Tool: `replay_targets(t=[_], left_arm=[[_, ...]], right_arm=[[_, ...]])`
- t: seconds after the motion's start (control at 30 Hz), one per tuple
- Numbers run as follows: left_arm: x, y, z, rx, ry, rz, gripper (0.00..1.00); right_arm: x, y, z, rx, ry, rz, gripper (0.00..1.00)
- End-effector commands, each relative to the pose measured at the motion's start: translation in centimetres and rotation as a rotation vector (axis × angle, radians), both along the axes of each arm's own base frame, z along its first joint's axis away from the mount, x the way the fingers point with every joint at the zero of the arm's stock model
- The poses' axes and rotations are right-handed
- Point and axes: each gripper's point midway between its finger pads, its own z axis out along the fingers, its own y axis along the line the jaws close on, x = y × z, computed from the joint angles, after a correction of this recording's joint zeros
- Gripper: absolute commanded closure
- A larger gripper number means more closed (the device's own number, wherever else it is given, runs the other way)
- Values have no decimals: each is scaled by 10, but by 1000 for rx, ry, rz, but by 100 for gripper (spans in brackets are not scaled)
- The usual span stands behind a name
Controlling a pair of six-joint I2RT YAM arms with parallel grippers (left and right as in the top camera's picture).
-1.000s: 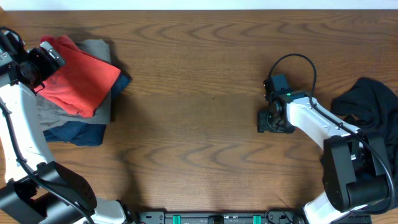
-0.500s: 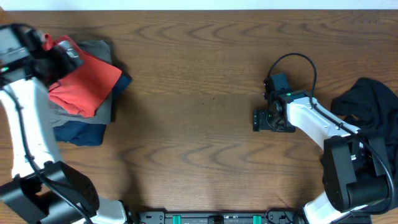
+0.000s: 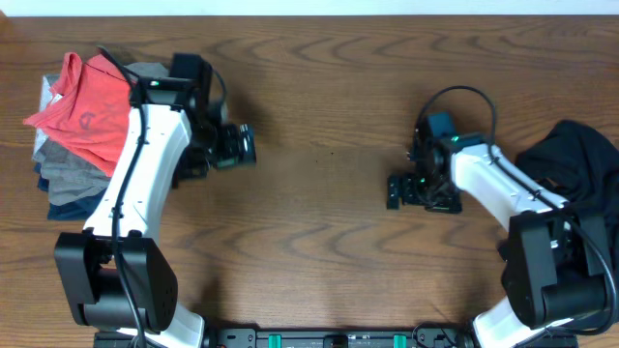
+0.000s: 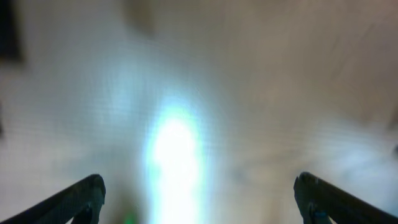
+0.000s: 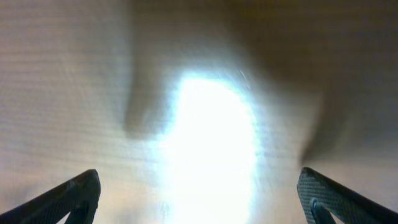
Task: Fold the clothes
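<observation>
- Overhead: coral-red T-shirt (image 3: 82,108) lies crumpled on top of a grey garment (image 3: 66,172) at the far-left corner of the table (image 3: 309,251). The black garment (image 3: 571,164) is heaped at the right edge.
- Left gripper (image 3: 235,145) hangs over bare wood left of centre, just right of the shirt. Right gripper (image 3: 397,190) sits right of centre, near the black heap but not touching it.
- Both wrist views: fingers spread wide, nothing between them, both empty.
- Risk 1: the shirt rests directly on the grey piece, so a deep pinch would probably take both layers and drag the stack.
- Risk 2: both garments sit close to table edges, so a pull in the wrong direction could slide one off.
- Risk 3: the black heap lies against the right arm's base and could snag on a sweep.
- Only the overhead shows the garments and arm layout, but its jaw detail is poor.
- Wrist views give only blurred wood and glare, yet the jaw spread is clear in the left (image 4: 199,183) and right (image 5: 199,177).
</observation>
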Motion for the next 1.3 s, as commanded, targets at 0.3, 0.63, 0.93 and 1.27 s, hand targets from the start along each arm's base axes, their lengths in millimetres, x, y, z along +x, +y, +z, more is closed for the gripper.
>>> replay_targets(t=[0.3, 0.63, 0.93, 1.27], left_arm=[[-65, 10, 15, 49, 193, -21, 2], [-77, 13, 58, 7, -322, 13, 2], [-104, 34, 116, 56, -838, 66, 2], [-125, 36, 137, 40, -967, 76, 2]], right_arm=[[22, -11, 110, 71, -286, -56, 1], [3, -26, 178, 24, -655, -100, 1], [-38, -52, 172, -3, -890, -253, 1], [-63, -60, 161, -20, -878, -254, 1]])
